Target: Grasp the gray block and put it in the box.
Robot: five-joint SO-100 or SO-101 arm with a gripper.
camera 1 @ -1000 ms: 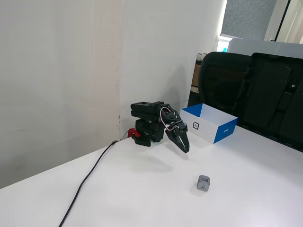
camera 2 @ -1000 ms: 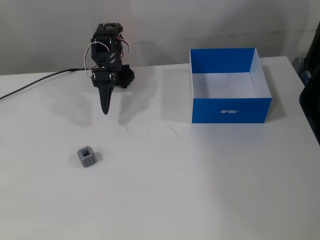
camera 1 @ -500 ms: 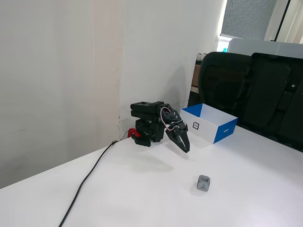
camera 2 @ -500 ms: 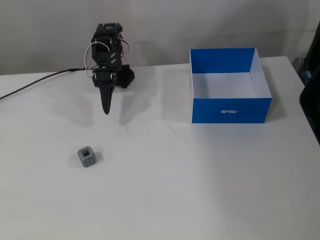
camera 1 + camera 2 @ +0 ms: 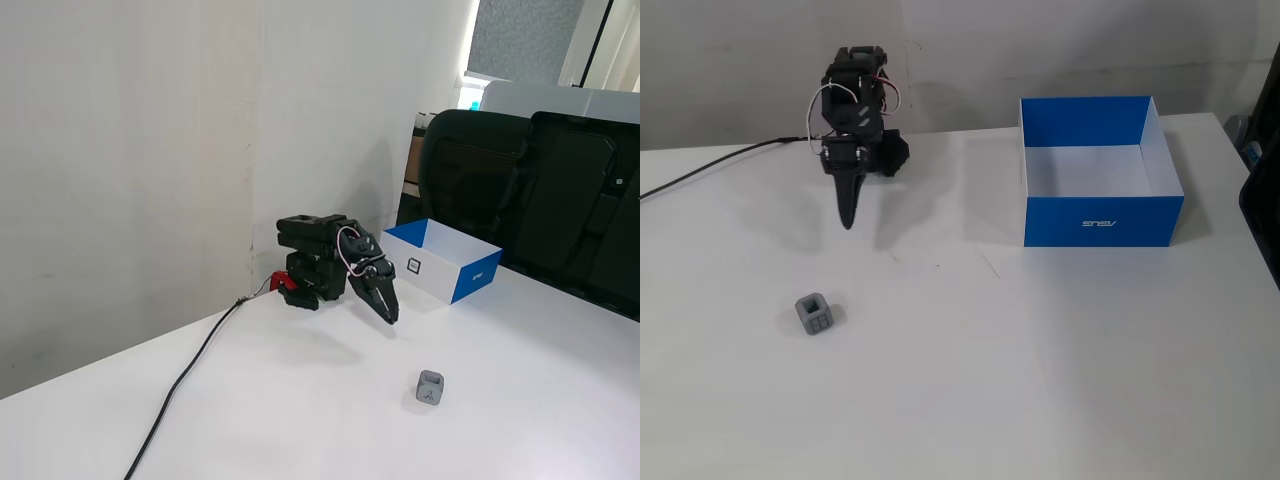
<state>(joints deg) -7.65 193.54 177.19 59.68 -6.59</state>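
— White tabletop [image 5: 1060, 380]. Nearest item?
— Gray block [image 5: 815, 313], lying free, well apart from the gripper [image 5: 848, 222], whose fingers are pressed together, empty.
— Farther back?
— Box [image 5: 1102, 222], open, at the far right in this fixed view.
— Risk?
— Descending with closed fingers would likely knock the block away.

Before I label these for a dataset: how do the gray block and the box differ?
The gray block is small, matte gray and closed, with a dark mark on one face; the box is far larger, blue outside, white inside and open-topped. The block lies near the picture's left side in this fixed view, the box at the right. Both rest on the white table, untouched by the gripper.
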